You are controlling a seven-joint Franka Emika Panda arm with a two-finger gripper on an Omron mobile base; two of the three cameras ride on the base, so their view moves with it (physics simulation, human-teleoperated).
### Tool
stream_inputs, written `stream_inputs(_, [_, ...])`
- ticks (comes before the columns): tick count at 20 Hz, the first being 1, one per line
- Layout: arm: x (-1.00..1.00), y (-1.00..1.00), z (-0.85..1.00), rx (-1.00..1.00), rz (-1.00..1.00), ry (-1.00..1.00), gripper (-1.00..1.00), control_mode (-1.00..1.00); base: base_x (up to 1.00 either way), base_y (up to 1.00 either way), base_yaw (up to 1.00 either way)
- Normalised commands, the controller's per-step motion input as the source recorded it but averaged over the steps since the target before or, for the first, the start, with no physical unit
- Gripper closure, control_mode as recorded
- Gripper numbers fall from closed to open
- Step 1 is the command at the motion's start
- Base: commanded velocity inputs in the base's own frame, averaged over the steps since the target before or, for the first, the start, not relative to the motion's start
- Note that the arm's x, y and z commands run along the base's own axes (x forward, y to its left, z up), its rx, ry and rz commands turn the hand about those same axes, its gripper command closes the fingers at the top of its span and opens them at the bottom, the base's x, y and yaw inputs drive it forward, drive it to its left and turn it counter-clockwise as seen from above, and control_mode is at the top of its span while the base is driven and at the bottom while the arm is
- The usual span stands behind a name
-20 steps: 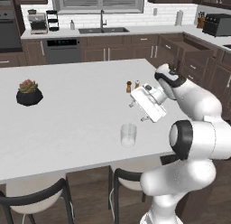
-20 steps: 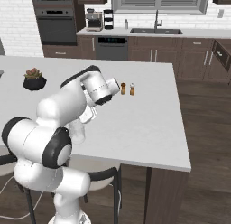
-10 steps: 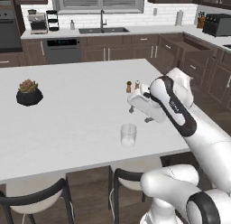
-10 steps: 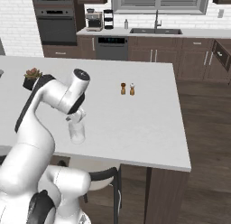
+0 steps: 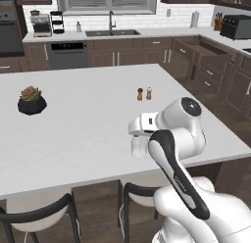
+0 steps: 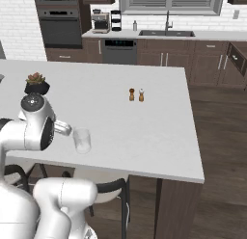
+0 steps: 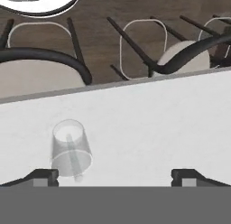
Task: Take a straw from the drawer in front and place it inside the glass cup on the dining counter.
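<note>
Hand view: my tool point(image 7: 115, 177) is spread wide and holds nothing. I see the glass cup point(image 7: 70, 147) upright on the surface point(image 7: 158, 128), just beside one fingertip, with a pale stick, I judge the straw point(image 7: 72, 156), leaning inside.

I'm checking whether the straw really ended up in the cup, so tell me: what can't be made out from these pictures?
- Glass cup, left base view: the gripper's hand covers its top rim.
- Straw, hand view: just a faint streak inside the cup; its ends can't be told.
- Straw in the right base view: too thin to pick out in the cup.
- Gripper, hand view: fingertips wide apart, cut off by the bottom edge.
</note>
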Motion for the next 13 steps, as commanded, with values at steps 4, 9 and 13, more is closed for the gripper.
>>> stream_inputs(4, [-0.34,0.31,0.19,-0.2,0.03,-0.1,-1.0,-1.0,0.0,0.0,0.0])
stream_inputs(9, [-0.48,0.21,0.28,-0.13,0.02,0.0,-1.0,-1.0,0.0,0.0,0.0])
stream_inputs(13, [-0.61,0.16,0.44,-0.05,0.01,0.11,-1.0,-1.0,0.0,0.0,0.0])
